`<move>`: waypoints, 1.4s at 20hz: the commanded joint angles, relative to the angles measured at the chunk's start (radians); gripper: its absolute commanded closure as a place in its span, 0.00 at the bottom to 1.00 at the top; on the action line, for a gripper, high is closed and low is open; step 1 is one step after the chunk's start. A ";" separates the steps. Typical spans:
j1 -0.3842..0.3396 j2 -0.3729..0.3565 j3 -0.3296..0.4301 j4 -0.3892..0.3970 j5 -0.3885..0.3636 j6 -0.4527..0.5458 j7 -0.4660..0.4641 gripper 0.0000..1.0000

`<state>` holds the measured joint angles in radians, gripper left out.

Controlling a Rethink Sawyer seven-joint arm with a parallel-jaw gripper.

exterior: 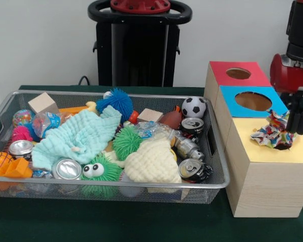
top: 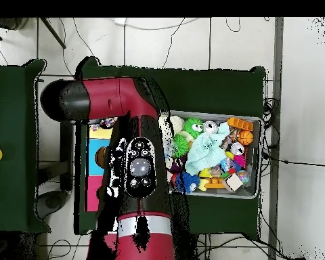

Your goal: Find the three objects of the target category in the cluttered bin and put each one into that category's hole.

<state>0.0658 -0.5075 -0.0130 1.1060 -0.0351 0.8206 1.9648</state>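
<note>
The silver wire-mesh bin [exterior: 5, 108] holds a pale green cloth [exterior: 78, 136], a cream cloth [exterior: 151, 161], spiky balls, crushed cans [exterior: 194, 170], wooden blocks and small sports balls. Three wooden boxes stand to its right in the front view, with a red top [exterior: 227, 80], a blue top [exterior: 232, 103] and a yellow top [exterior: 252, 148], each with a round hole. A multicoloured cloth [exterior: 272, 132] lies bunched on the yellow top, over its hole. My gripper [exterior: 298, 121] hangs just beside and above this cloth, at the right edge. In the overhead view my arm [top: 138, 169] partly hides the boxes and hides the gripper.
The bin also shows in the overhead view [top: 250, 193], right of my arm. The black pedestal [exterior: 139, 45] stands behind the bin. The table has a dark green cover [exterior: 116, 222]. A soccer ball [exterior: 194, 107] and a green googly-eyed spiky ball [exterior: 98, 171] lie in the bin.
</note>
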 commanded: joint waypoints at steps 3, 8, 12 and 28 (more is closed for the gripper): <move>-0.010 -0.010 0.030 0.167 -0.043 -0.075 0.047 1.00; -0.017 -0.007 0.034 0.165 -0.041 -0.071 0.036 1.00; -0.023 -0.011 0.039 0.159 -0.038 -0.054 0.026 1.00; -0.035 -0.100 0.041 0.308 -0.053 -0.123 0.016 1.00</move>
<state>0.0676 -0.5764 -0.0135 1.2381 -0.0466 0.7742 1.9648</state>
